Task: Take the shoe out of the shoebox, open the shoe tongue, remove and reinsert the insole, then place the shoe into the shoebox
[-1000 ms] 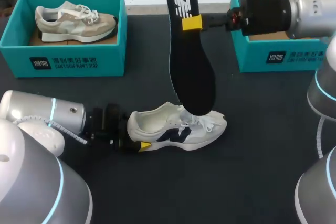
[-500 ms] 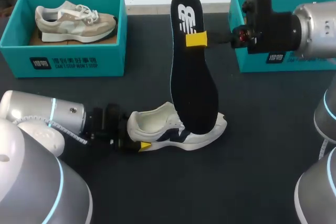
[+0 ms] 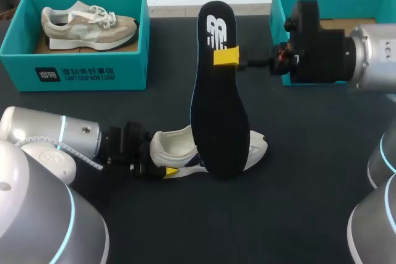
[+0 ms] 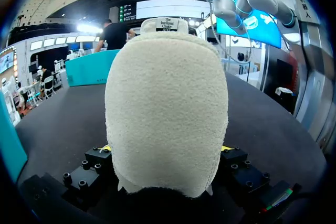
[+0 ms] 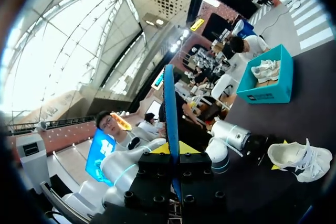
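A white shoe (image 3: 168, 145) with a dark side mark lies on its sole at the middle of the black table, toe to the right. My left gripper (image 3: 159, 160) is shut on its heel, one yellow tip on each side; in the left wrist view the fuzzy heel (image 4: 165, 103) fills the space between the fingers. A black insole (image 3: 219, 109) hangs steeply over the shoe, its toe end in the air well above it. My right gripper (image 3: 226, 57) is shut on the insole near its heel end. In the right wrist view the insole (image 5: 170, 108) stands edge-on between the fingers, and the shoe (image 5: 300, 159) lies far below.
A teal shoebox (image 3: 74, 72) at the back left holds a beige shoe (image 3: 86, 26). A second teal shoebox (image 3: 281, 35) stands at the back right, partly hidden by my right arm. The table's front half is bare black cloth.
My right gripper has come toward the front of the table with the insole. The insole's toe end has moved the same way, in the air above the shoe. The left arm and shoe have stayed put.
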Tool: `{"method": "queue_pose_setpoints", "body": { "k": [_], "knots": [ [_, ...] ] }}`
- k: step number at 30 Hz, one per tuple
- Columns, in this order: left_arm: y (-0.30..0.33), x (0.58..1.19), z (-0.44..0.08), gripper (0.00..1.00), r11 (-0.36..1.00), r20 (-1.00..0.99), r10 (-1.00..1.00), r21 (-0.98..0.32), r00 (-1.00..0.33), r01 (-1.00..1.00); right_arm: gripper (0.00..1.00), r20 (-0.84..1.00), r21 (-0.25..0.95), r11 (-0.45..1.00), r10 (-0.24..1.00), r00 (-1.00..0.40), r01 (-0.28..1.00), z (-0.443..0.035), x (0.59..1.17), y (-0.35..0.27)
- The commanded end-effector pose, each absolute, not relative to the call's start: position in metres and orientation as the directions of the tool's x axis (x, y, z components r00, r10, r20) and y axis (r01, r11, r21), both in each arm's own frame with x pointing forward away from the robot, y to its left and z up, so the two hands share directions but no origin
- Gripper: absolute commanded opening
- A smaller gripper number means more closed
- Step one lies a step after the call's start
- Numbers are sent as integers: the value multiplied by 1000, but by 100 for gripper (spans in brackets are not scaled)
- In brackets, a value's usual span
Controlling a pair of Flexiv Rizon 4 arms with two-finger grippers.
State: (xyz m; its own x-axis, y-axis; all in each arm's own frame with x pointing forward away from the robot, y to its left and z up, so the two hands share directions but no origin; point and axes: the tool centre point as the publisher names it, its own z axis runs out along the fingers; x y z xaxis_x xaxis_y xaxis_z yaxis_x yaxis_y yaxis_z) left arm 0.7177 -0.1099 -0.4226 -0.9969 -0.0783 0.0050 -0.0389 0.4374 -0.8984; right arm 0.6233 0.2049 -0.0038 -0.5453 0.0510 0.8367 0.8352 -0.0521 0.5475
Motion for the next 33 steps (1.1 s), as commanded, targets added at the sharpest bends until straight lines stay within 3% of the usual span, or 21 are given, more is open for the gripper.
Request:
{"method": "queue_pose_setpoints", "body": {
  "k": [1, 11, 12, 13, 25, 33],
  "knots": [
    [-111, 716, -427, 0, 438, 3, -81, -898, -997, -38, 0, 837, 547, -82, 54, -544, 833, -5, 616, 204],
    [-102, 710, -420, 0, 459, 9, -66, -888, -998, -38, 0, 837, 547, -82, 54, -544, 833, -5, 616, 204],
    [-99, 707, -418, 85, 463, 6, -63, -886, -998, -34, 0, 837, 547, -82, 54, -544, 833, -5, 616, 204],
    [-96, 706, -416, 100, 461, 13, -70, -886, -997, -44, 0, 837, 547, -82, 54, -544, 833, -5, 616, 204],
    [-73, 706, -386, 100, 610, 43, -138, -783, -990, -119, 0, 837, 547, -82, 54, -544, 833, -5, 616, 204],
    [-69, 707, -377, 100, 625, 56, -117, -772, -992, -117, 0, 837, 547, -82, 54, -544, 833, -5, 616, 204]
  ]
}}
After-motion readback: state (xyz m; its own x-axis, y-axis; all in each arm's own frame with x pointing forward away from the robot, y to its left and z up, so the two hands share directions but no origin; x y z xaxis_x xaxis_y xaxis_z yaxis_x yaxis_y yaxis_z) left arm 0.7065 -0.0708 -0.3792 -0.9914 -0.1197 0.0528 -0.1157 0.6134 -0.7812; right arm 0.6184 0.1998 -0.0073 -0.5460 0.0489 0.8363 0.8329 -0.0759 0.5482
